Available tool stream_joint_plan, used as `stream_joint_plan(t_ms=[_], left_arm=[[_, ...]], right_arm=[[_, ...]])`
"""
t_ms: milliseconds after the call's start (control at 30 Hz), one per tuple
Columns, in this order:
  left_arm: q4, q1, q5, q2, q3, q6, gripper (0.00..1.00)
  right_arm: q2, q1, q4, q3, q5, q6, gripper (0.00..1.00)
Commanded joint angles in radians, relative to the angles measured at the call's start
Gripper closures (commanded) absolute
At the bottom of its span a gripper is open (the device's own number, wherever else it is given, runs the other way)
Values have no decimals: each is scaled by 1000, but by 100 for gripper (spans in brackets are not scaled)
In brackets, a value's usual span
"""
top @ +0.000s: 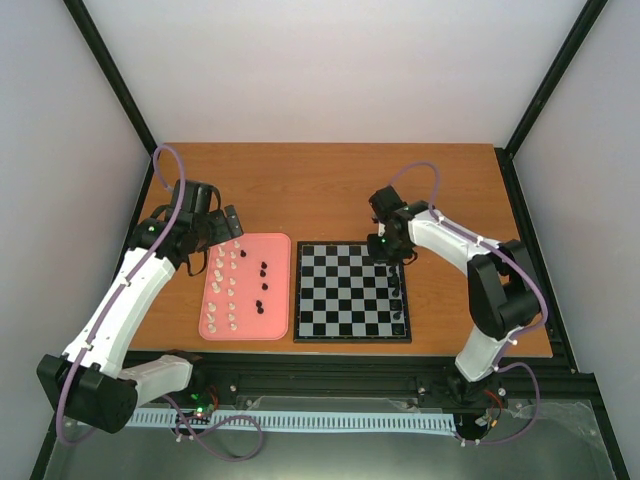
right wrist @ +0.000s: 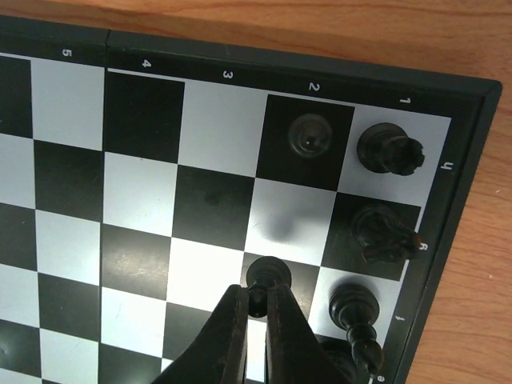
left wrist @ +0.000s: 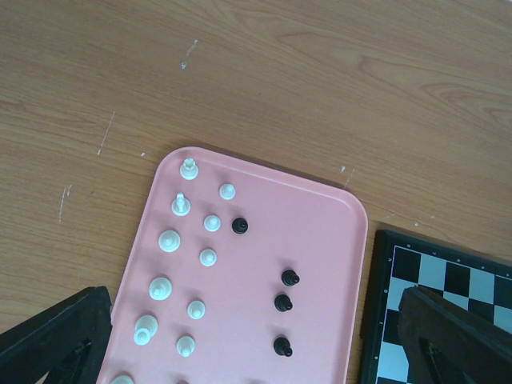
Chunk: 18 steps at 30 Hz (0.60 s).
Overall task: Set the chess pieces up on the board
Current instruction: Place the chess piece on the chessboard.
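- R fingers are clamping a black pawn just under its head. They are hanging over the board near its corner, in the row marked 2.
- In the row marked 1, a rook, a knight and a bishop are standing. A second pawn is standing in row 2 beside the rook.
- The white square beside the knight is bare, and I am judging it to be the target. I cannot tell if the held pawn is touching the board.
- To do this step well:
  - The arm should be centring the pawn over that square first.
  - Then it should be going straight down until the base is sitting flat.
  - It should be opening only a little, because the knight and bishop are just beside. A wide opening or a side drift could be knocking them over.
  - After release it should be lifting straight up, w/o twisting.
- L fingers are wide apart and holding nothing. They are hovering over the pink tray on the bench.
- Many white pcs and six black pcs are standing in the tray, so I am judging the task to be at an early part.
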Motion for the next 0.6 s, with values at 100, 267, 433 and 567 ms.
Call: stream_joint_plan(t_ms=[100, 267, 433, 567], left_arm=[[7, 4, 0, 0, 8, -7, 0], [7, 4, 0, 0, 7, -8, 0], [7, 4, -4, 0, 6, -7, 0], [8, 4, -4, 1, 6, -7, 0]], right_arm=[[53, -15, 21, 9, 5, -13, 97], [65, -21, 31, 13, 12, -14, 97], [75, -24, 31, 22, 21, -18, 97], [85, -27, 36, 26, 12, -20, 96]])
